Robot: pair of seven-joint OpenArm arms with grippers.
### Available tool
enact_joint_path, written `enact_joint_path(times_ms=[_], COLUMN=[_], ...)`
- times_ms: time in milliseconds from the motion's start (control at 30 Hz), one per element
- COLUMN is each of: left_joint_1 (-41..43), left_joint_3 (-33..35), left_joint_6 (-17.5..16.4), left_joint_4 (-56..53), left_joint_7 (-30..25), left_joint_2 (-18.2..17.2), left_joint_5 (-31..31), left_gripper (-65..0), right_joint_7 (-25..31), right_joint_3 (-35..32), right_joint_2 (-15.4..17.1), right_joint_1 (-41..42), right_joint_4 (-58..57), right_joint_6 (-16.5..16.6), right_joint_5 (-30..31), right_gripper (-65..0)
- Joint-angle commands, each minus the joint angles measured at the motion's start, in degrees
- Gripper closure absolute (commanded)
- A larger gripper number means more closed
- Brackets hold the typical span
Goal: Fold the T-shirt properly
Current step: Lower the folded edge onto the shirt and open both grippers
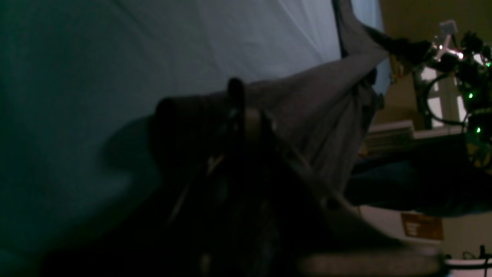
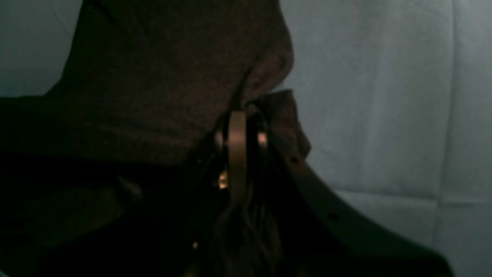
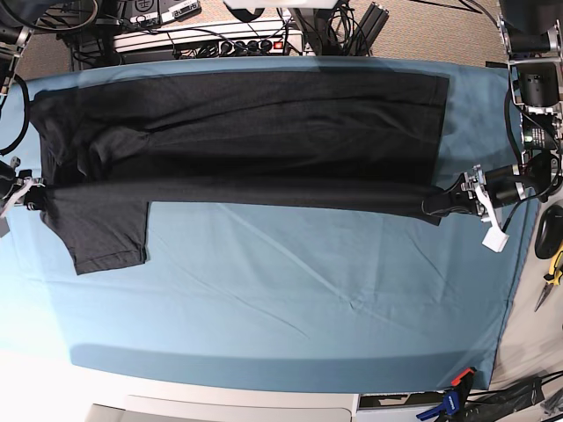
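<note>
The black T-shirt lies plain side up across the far half of the blue table cloth, its near edge pulled into a straight line between both grippers. One sleeve lies flat toward the front on the left. My left gripper is shut on the shirt's right near corner. In the left wrist view the gripper pinches dark fabric that stretches away. My right gripper is shut on the shirt's left edge. In the right wrist view it clamps the fabric. No print shows.
A power strip and cables run behind the table's far edge. Hand tools lie off the table on the right. A clamp sits at the front right corner. Bare blue cloth covers the near half of the table.
</note>
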Motion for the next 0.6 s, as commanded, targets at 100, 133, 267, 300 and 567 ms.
enact_joint_path(times_ms=[100,133,267,300,567], left_joint_1=[2.2,3.1,6.4,7.1,10.1], left_joint_3=[-0.3,-0.3,-1.2,-2.1,-12.7], left_joint_6=[-0.3,-0.3,-0.3,-0.3,-0.3], left_joint_4=[4.5,5.5,9.7,10.8,16.2], left_joint_7=[-0.4,-0.4,-0.4,-0.4,-0.2], left_joint_2=[-1.4,-1.4,-1.3,-1.2,-1.2], left_joint_5=[-1.5,-1.5,-1.5,-1.5,-1.5], left_gripper=[0.0,0.0,0.0,0.0,0.0], right_joint_7=[0.7,0.7,-1.0,-1.5,-4.1], right_joint_3=[0.5,0.5,0.5,0.5,0.5], right_joint_2=[2.0,2.0,2.0,2.0,2.0], right_joint_1=[1.1,1.1,1.1,1.1,1.1], right_joint_4=[0.8,0.8,0.8,0.8,0.8], right_joint_6=[-0.1,-0.1,-0.1,-0.1,-0.1], right_joint_5=[1.3,1.9,4.9,5.9,9.2], right_gripper=[0.0,0.0,0.0,0.0,0.0])
